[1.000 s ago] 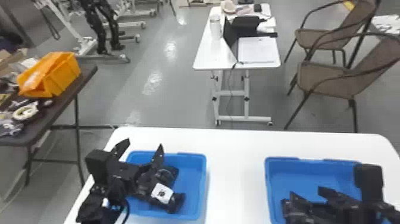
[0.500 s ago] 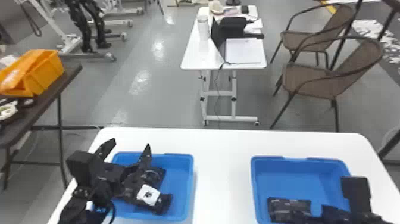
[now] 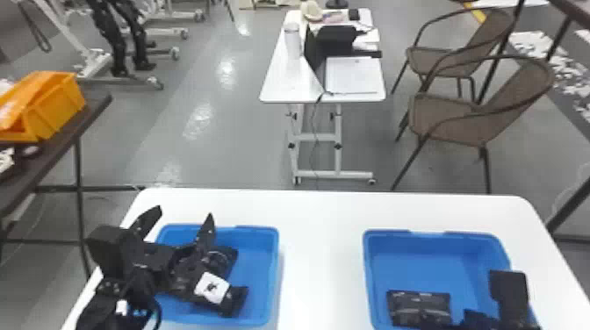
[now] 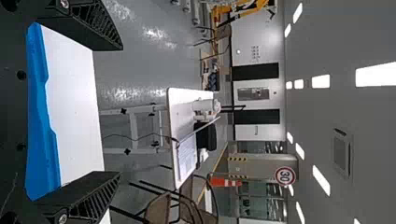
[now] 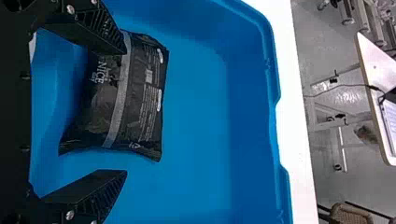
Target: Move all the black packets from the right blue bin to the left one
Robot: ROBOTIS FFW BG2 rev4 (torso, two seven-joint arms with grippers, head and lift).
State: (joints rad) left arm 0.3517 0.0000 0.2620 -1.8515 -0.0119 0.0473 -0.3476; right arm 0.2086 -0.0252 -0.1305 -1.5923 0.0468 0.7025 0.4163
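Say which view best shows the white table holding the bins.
The head view: the white table has both far corners in sight, with the left bin and right bin on it. Each wrist view catches a strip past one bin's rim.

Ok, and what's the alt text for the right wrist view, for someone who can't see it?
The open right gripper is at a black packet with a grey stripe in the right blue bin, one finger overlapping it in view; beyond lie a white table and grey floor.
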